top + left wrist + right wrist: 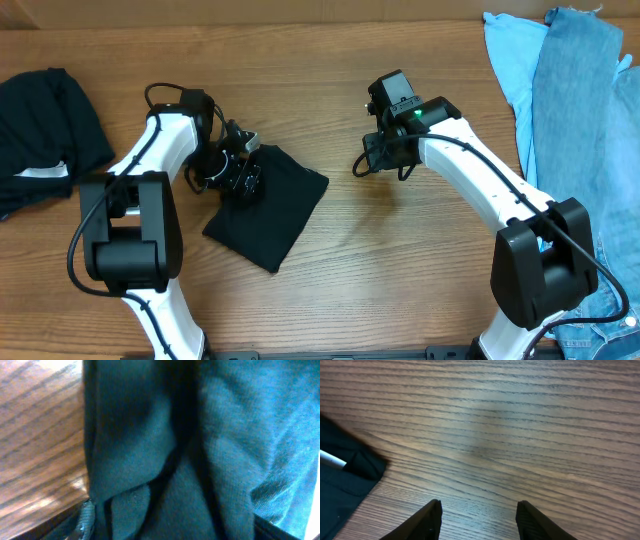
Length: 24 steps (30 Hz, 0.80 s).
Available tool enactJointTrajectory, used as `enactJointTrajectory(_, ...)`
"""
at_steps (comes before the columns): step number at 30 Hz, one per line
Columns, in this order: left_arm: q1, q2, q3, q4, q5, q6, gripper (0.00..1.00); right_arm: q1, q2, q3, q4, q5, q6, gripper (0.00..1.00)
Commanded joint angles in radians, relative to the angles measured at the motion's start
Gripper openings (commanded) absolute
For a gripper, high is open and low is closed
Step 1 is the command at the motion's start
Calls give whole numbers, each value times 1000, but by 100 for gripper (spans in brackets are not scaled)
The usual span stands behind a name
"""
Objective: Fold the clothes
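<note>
The black T-shirt [272, 205] lies folded into a compact slanted rectangle left of the table's middle. My left gripper [240, 177] is down on its upper-left edge. In the left wrist view the shirt's bunched fabric [200, 450] fills the frame between the fingers, which sit wide apart at the bottom corners, with one ribbed pad [85, 520] showing. My right gripper [365, 160] is open and empty over bare wood [477, 520], right of the shirt. A corner of the shirt [345, 480] shows at the left of the right wrist view.
Another black garment [45, 120] with a white label [40, 172] lies at the far left. A light-blue garment [508, 60] and a denim-blue one [585, 140] hang along the right edge. Bare wood lies between the two arms.
</note>
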Motion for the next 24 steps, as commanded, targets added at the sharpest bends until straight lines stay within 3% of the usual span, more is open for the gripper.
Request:
enactJointTrajectory(1,2,12,-94,56,24,-33,69,2,-13,12,2,2,18,52)
enactJointTrajectory(4,11,12,-124,77,24,-38,38,2,-13,12,-5,2,18,52)
enactJointTrajectory(9,24,12,-124,95,24,-57,26,2,-13,12,-6,2,19,52)
enactJointTrajectory(12,24,11,-119,111,39,-96,4,2,-13,12,-6,2,18,52)
enactJointTrajectory(14,27,5,-101,109,12,-126,4,2,-13,12,-6,2,19,52)
enactJointTrajectory(16,56,2,-74,118,-12,-227,4,2,-13,12,-10,2,18,52)
enactJointTrajectory(21,114,2,-31,107,89,-267,4,2,-13,12,-13,2,18,52)
enactJointTrajectory(24,129,2,-33,108,-65,-557,4,2,-13,12,-14,2,19,52)
